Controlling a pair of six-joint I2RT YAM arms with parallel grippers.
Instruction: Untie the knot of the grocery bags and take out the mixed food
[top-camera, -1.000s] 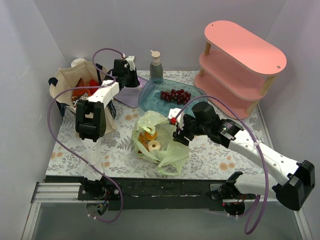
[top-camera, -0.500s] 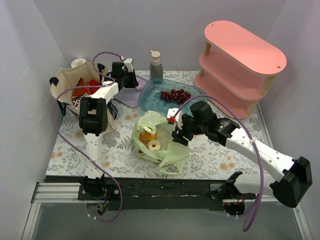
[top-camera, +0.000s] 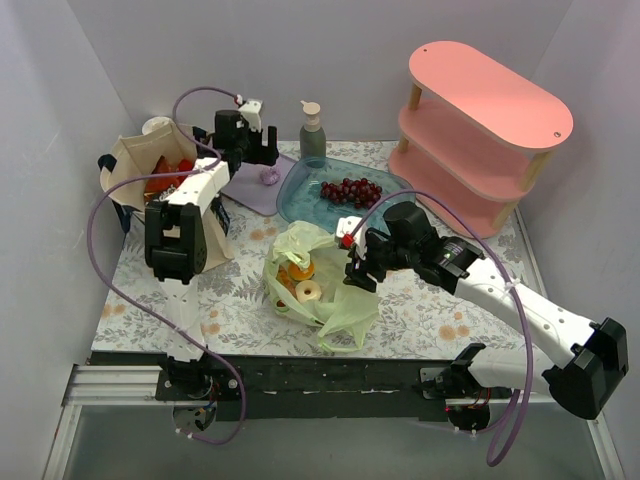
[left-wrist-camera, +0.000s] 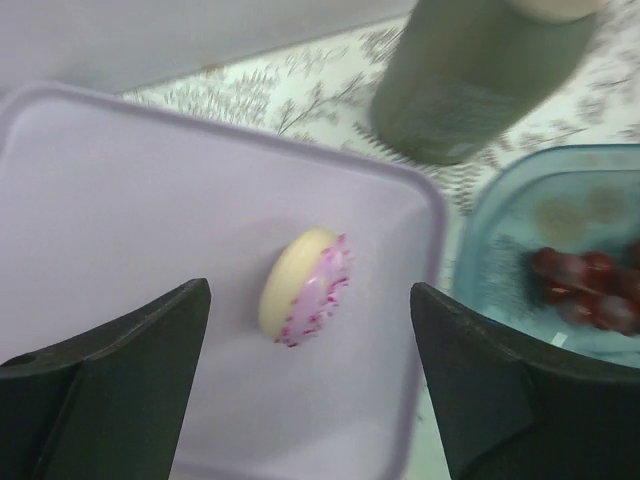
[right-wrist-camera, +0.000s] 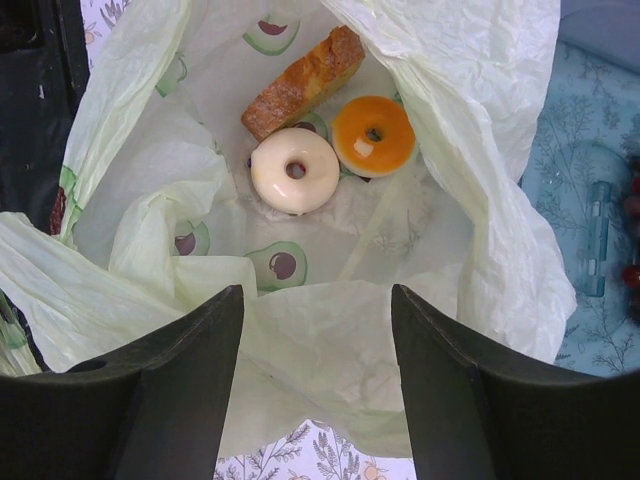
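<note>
The pale-green plastic bag (top-camera: 318, 285) lies open at the table's middle; no knot shows. Inside it lie a white doughnut (right-wrist-camera: 295, 170), an orange doughnut (right-wrist-camera: 373, 135) and a brown cake slice (right-wrist-camera: 303, 82). My right gripper (right-wrist-camera: 317, 385) hovers open over the bag's right rim, with loose plastic under its fingers (right-wrist-camera: 170, 390). My left gripper (left-wrist-camera: 310, 380) stands open above a lilac tray (left-wrist-camera: 120, 220) at the back (top-camera: 262, 150). A pink-frosted doughnut (left-wrist-camera: 305, 285) lies free in that tray. The canvas tote (top-camera: 130, 175) holds red packets (top-camera: 172, 172). Dark grapes (top-camera: 350, 190) rest in the blue tray (top-camera: 300, 195).
A grey pump bottle (top-camera: 313, 135) stands behind the trays, close to my left gripper, and shows at the top right of the left wrist view (left-wrist-camera: 470, 80). A pink three-tier shelf (top-camera: 480, 130) occupies the back right. Grey walls close in the left and rear.
My left gripper has opened and let the pink doughnut drop onto the lilac tray, and its wrist has shifted slightly back. The right gripper stays over the bag, barely moved.
</note>
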